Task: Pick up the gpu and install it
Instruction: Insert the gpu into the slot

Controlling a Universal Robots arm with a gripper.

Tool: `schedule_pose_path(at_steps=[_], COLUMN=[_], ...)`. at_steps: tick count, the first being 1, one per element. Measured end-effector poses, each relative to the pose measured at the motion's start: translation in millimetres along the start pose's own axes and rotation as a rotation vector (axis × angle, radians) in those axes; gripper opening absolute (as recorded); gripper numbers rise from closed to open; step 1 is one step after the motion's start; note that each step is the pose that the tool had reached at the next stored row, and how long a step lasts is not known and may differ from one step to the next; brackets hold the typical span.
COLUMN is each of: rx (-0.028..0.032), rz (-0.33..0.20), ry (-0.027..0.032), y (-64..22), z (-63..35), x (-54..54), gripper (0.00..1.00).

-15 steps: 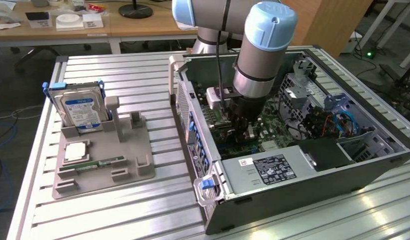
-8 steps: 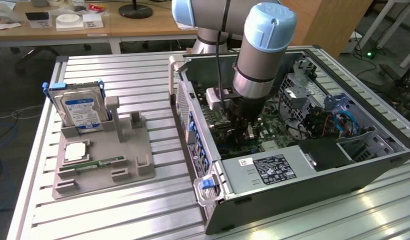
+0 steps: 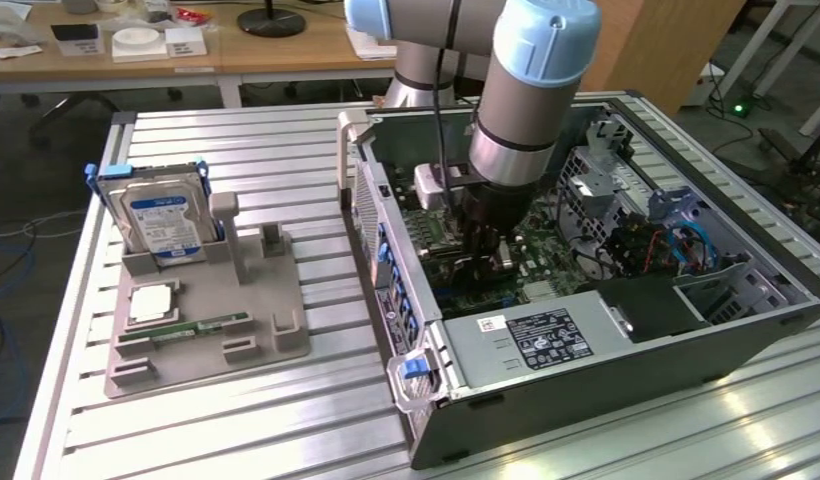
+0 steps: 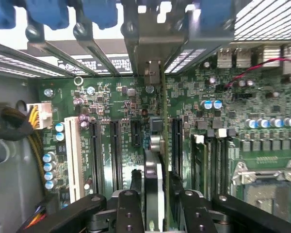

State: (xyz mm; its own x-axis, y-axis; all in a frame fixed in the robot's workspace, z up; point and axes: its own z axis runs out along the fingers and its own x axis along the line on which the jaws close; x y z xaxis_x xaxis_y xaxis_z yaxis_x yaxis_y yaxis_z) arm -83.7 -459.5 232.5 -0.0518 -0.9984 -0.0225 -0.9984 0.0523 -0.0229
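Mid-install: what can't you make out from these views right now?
- Exterior view: what lies directly below the hand, hidden by the arm.
- Wrist view: the gpu is edge-on; whether it is fully seated is hidden by its own edge.
- Exterior view: power supply label text, too small.

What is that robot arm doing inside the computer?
The robot arm has reached down into the open computer case. Its gripper is right over the green motherboard, with the gpu standing on edge between its fingers, lined up with the long slots. Beside the case, a hard drive stands in a grey holder.
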Motion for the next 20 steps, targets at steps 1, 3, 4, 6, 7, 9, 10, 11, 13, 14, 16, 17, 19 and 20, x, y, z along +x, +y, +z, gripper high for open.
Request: schedule_pose_path(at_steps=[1,3,4,6,7,9,10,11,13,14,16,17,19,20], rx=[0.0000,0.0000,0.0000,0.0000,0.0000,0.0000,0.0000,0.0001,0.0000,0.0000,0.0000,0.0001,0.0001,0.0001], rz=[0.000,0.000,0.000,0.000,0.000,0.000,0.000,0.000,0.000,0.000,0.000,0.000,0.000,0.000], ry=[0.0000,0.0000,0.0001,0.0000,0.0000,0.0000,0.0000,-0.0001,0.0001,-0.0001,0.0000,-0.0004,-0.0004,-0.0003], y=[-0.1,-0.2,-0.3,-0.4,-0.5,-0.6,-0.7,-0.7,-0.9,-0.9,-1.0,-1.0,-1.0,-1.0], z=[-3.4,-10.4,-13.4,-18.1,-20.4,-26.1,-29.1,-32.4,-37.4,-39.0,-41.5,-41.4,-41.4,-41.5], x=[-0.1,-0.2,-0.3,-0.4,-0.5,-0.6,-0.7,-0.7,-0.8,-0.9,-0.9,-1.0,-1.0,-1.0], gripper=[0.35,0.35,0.35,0.35,0.35,0.35,0.35,0.35,0.35,0.35,0.35,0.35,0.34,0.28])
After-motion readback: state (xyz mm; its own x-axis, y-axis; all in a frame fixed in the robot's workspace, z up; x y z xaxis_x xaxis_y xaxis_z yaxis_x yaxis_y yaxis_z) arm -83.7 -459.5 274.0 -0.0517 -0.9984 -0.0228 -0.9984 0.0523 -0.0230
